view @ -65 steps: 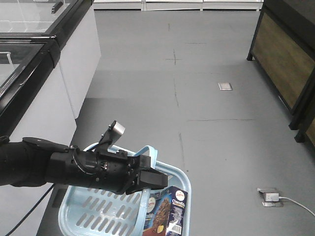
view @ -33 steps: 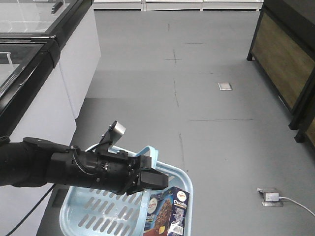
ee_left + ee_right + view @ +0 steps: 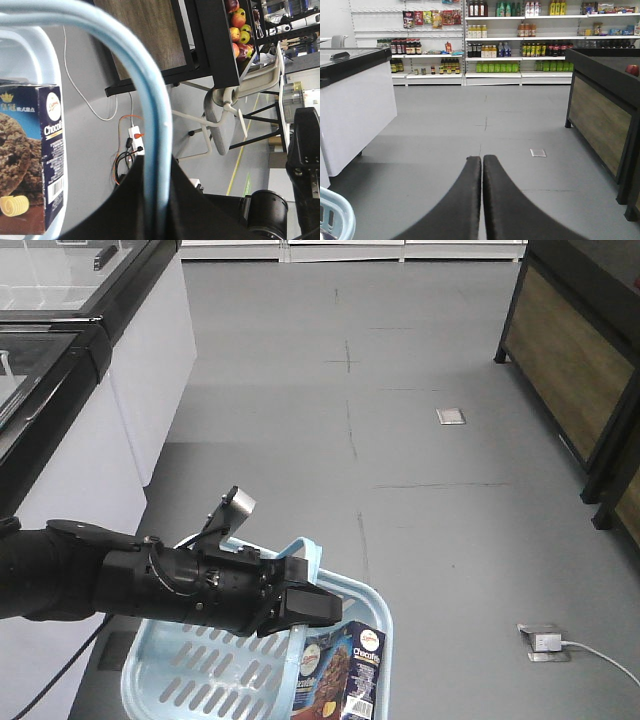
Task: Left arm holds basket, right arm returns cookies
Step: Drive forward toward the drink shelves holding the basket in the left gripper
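Blue basket (image 3: 160, 660), cookies (image 3: 345, 680): positions unchanged

Bright, even light leaves faint shadows on the smooth grey floor (image 3: 450, 540), and the thin light blue plastic basket handle (image 3: 152, 110) at the left end effector (image 3: 156, 170) looks blurred.

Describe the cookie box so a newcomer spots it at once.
At the front view's bottom is a light blue basket. The cookie box sits inside its right end, dark navy with a cookie picture, unlike the black left arm above.
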Controlling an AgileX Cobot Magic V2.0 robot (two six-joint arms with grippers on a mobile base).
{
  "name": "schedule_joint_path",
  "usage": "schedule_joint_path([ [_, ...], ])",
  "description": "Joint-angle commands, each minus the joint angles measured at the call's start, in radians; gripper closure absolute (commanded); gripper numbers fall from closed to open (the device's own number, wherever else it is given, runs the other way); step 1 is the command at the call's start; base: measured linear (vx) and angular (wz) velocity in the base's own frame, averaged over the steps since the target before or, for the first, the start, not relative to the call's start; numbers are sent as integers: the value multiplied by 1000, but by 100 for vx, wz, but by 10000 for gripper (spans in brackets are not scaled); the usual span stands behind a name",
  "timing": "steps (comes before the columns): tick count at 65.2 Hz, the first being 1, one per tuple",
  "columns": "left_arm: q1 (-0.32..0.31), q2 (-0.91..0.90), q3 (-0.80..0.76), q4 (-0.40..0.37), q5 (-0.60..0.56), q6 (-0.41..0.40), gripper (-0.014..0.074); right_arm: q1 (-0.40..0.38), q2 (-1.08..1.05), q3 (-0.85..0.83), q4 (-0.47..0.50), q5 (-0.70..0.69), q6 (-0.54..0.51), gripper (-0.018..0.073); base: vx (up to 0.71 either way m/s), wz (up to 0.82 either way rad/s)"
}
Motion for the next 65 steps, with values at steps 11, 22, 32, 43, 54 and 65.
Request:
schedule_joint_path([
  [11, -3, -57, -24, -93, 69, 11, 603, -5, -12, 3, -3, -77, -11, 567, 12, -8],
  [22, -3, -57, -24, -93, 69, 11, 603, -5, -12, 3, -3, -77, -11, 567, 18, 0],
  [32, -3, -57, -24, -93, 69, 11, 603, -3, -12, 3, -3, -77, -11, 567, 20, 12],
  [43, -3, -57, -24, -93, 69, 11, 603, -3, -12, 3, -3, -77, -11, 567, 20, -5],
  [54, -3, -57, -24, -93, 69, 11, 603, -4, -12, 3, -3, -77, -11, 567, 22, -16],
  [65, -3, -57, -24, -93, 69, 11, 603, -4, -12, 3, -3, -77, -11, 567, 25, -8],
])
